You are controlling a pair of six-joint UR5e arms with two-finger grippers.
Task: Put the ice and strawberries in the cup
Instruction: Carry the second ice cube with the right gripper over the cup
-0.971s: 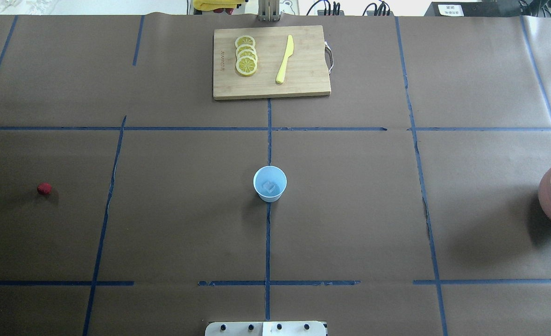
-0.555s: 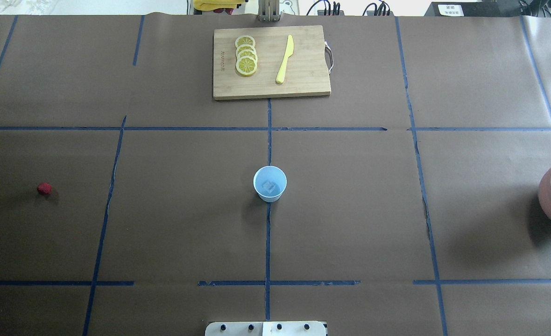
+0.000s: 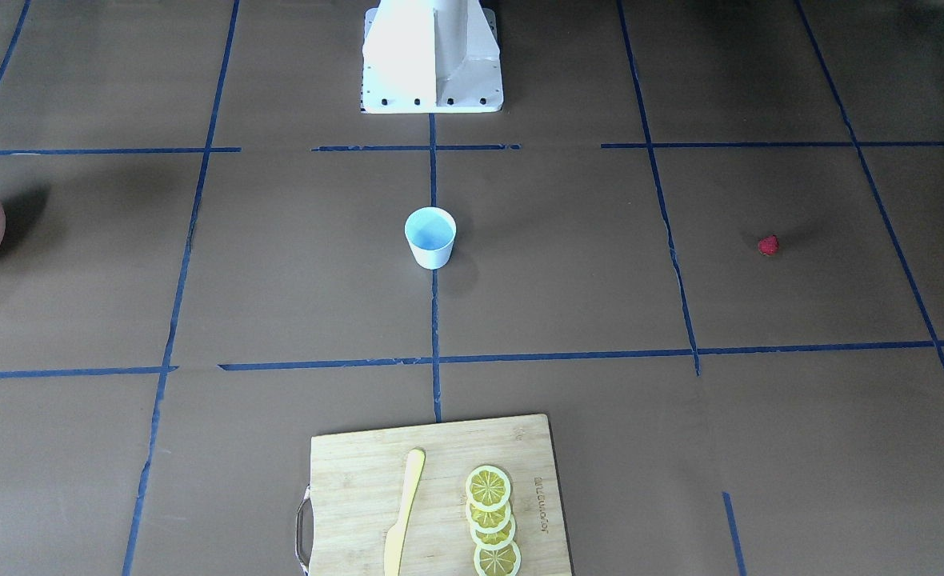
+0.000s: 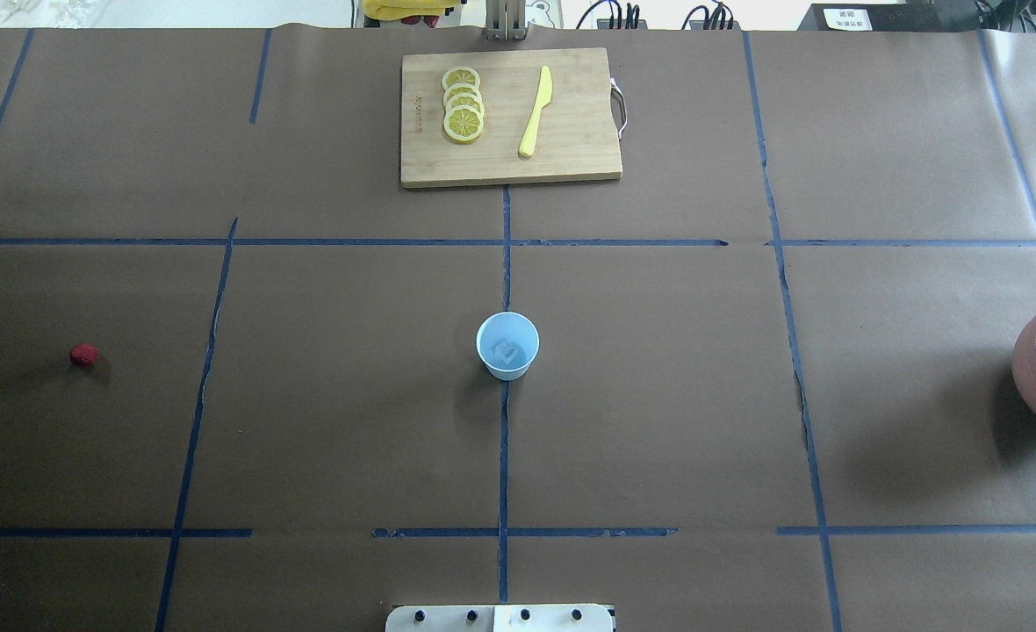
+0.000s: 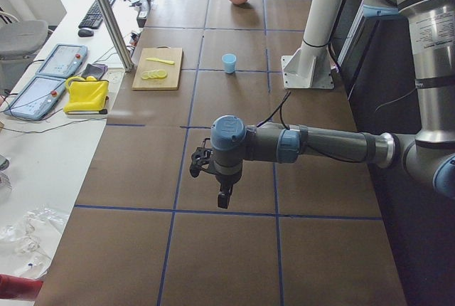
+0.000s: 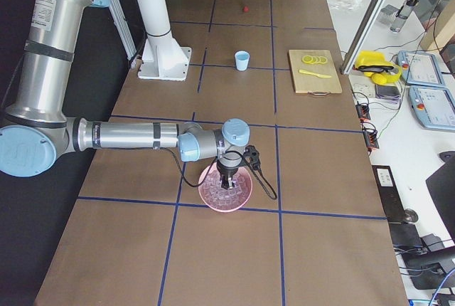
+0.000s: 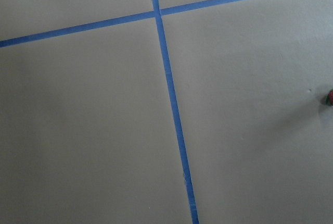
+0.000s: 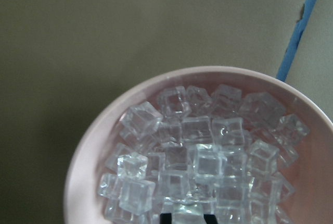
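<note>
– Ice (image 8: 200, 164) is heaped in the bowl (image 8: 88, 151) at the table's (image 4: 658, 421) far right edge, and one cube already sits in the cup (image 3: 430, 254) at centre. Strawberry (image 4: 83, 355) lies alone on the left, well apart from the cup.
– Claws?
– Right gripper (image 6: 227, 176) is down over the bowl. Its wrist view shows only dark tips at the bottom edge, so I can't tell how wide it is. Left gripper (image 5: 223, 203) hangs above bare table. Its spread is unreadable from the side view.
– Risks?
– Cubes are packed and slick, so it's likely to pinch two or squirt one over the rim. It's a long carry to a small, light cup, and clipping the rim would tip it. The berry is round, so an off-centre pinch rolls it away.
</note>
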